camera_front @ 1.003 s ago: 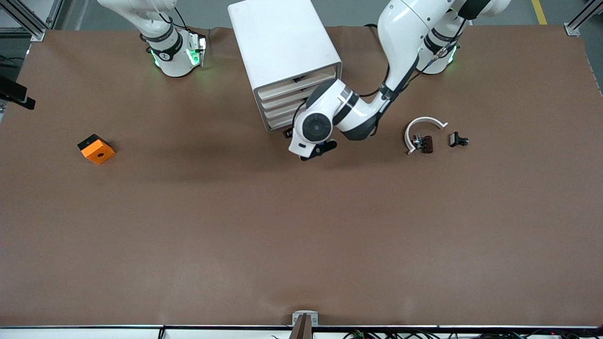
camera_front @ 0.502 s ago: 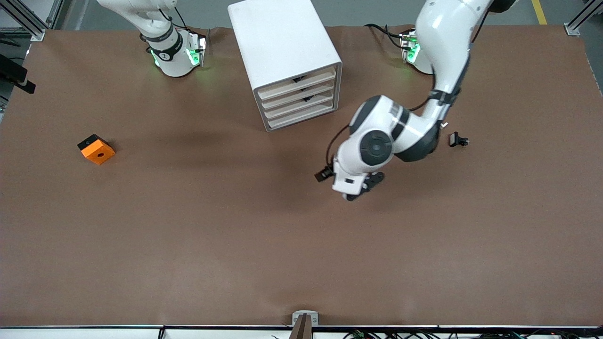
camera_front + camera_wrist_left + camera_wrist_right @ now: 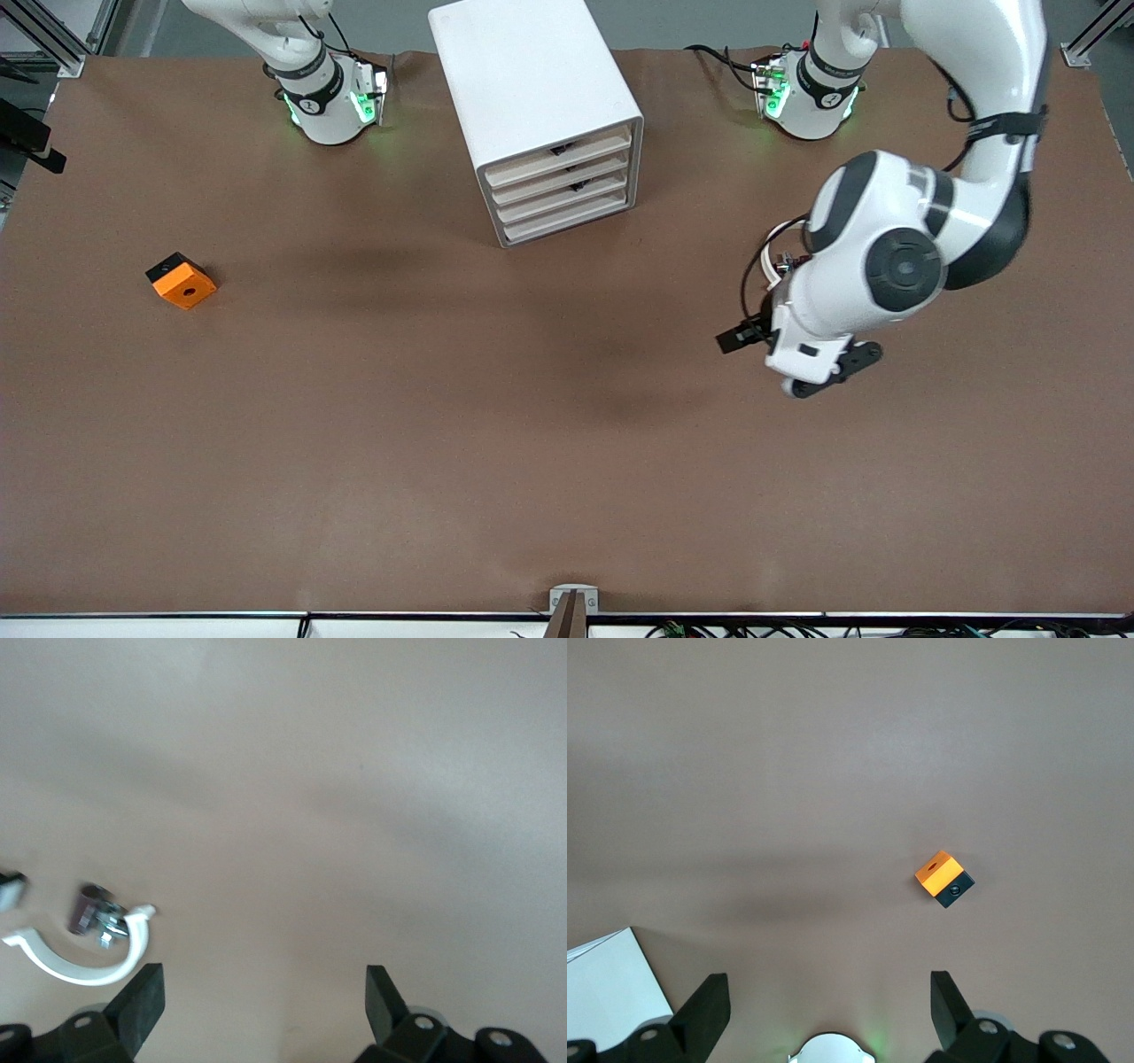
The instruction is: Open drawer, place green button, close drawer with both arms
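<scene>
The white cabinet [image 3: 532, 89] stands between the two arm bases. Its four cream-fronted drawers [image 3: 563, 190] all sit pushed in. No green-capped button shows in any view. My left gripper [image 3: 833, 365] hangs over bare table toward the left arm's end, nearer the front camera than the clip pieces. In the left wrist view it [image 3: 266, 979] is open and empty. My right arm waits high above its base [image 3: 328, 97]. Its gripper [image 3: 830, 983] is open and empty and shows cut off at the left edge of the front view.
A white curved band [image 3: 80, 957] with a small dark clip [image 3: 87, 908] lies by the left gripper, half hidden under the left wrist [image 3: 780, 232]. An orange cube with a black hole [image 3: 181, 281] lies toward the right arm's end and shows in the right wrist view [image 3: 943, 879].
The left arm has swung from the front of the cabinet's drawers out toward its own end of the table, over the clip pieces. The drawers look unchanged. The right arm has moved only slightly.
</scene>
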